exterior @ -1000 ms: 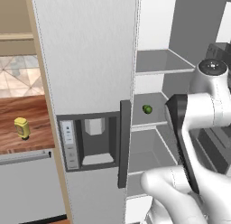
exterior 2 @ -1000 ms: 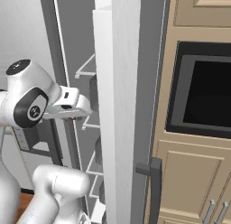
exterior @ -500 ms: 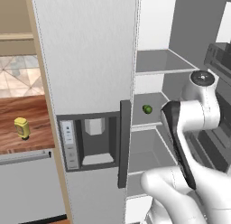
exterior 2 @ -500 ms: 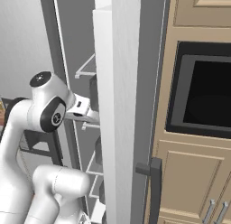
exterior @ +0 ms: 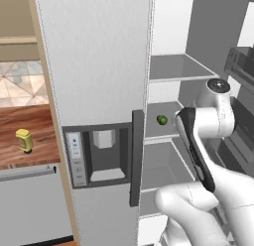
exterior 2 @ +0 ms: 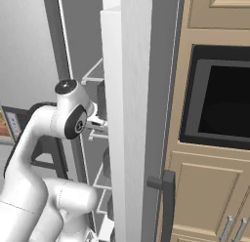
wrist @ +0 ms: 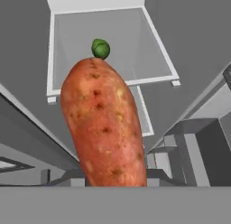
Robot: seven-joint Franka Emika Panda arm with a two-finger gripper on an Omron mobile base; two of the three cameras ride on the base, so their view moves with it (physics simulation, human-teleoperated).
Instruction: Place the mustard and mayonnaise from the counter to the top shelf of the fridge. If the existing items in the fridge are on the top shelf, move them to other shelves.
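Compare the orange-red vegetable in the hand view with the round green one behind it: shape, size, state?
Shape: the orange-red vegetable is long and tapered with dark speckles; the green vegetable is round and plain. Size: the orange-red one looks far bigger, though it is much nearer the camera. State: the orange-red one rises from the gripper, held off any shelf; the green one rests on a grey shelf. Only the green one is inside the fridge.
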